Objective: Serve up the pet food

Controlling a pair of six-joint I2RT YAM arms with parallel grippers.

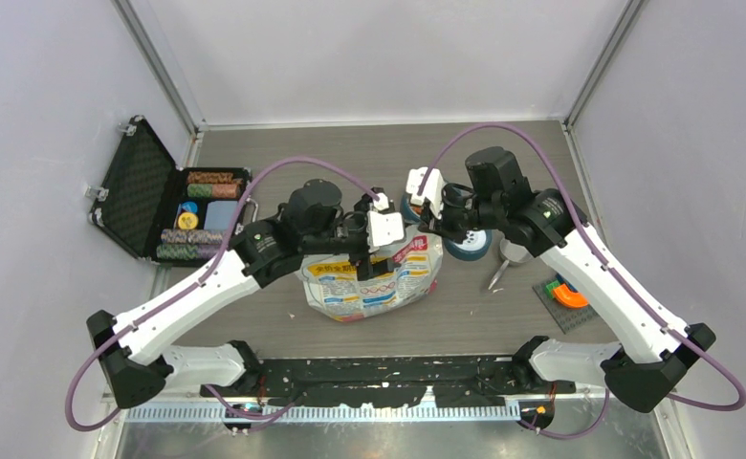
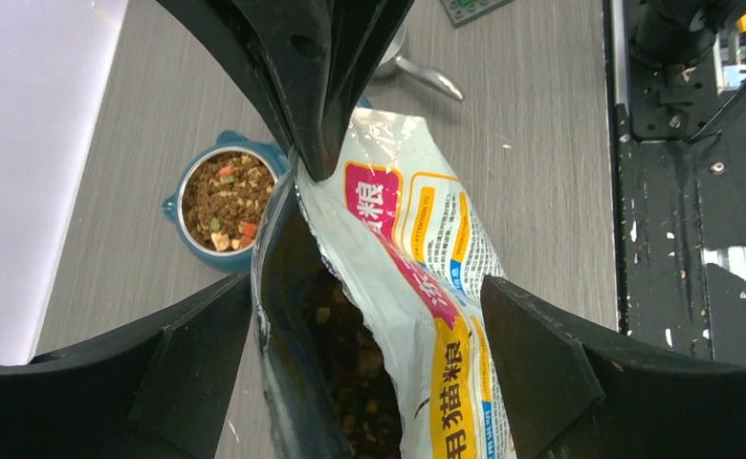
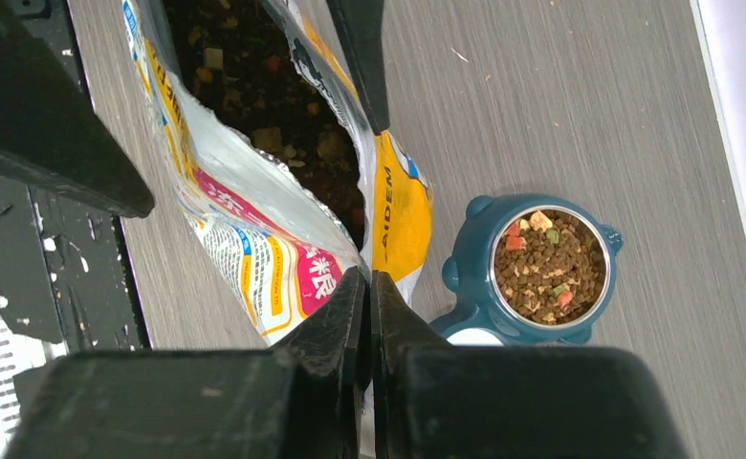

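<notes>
Pet food judged loose, light, easily spilled; best handled by the soft bag rim. Right hand pinches that rim; left hand stands wide open astride the mouth.

bowl part behind right arm | scoop head under arm | bag cut by bottom edge
</notes>
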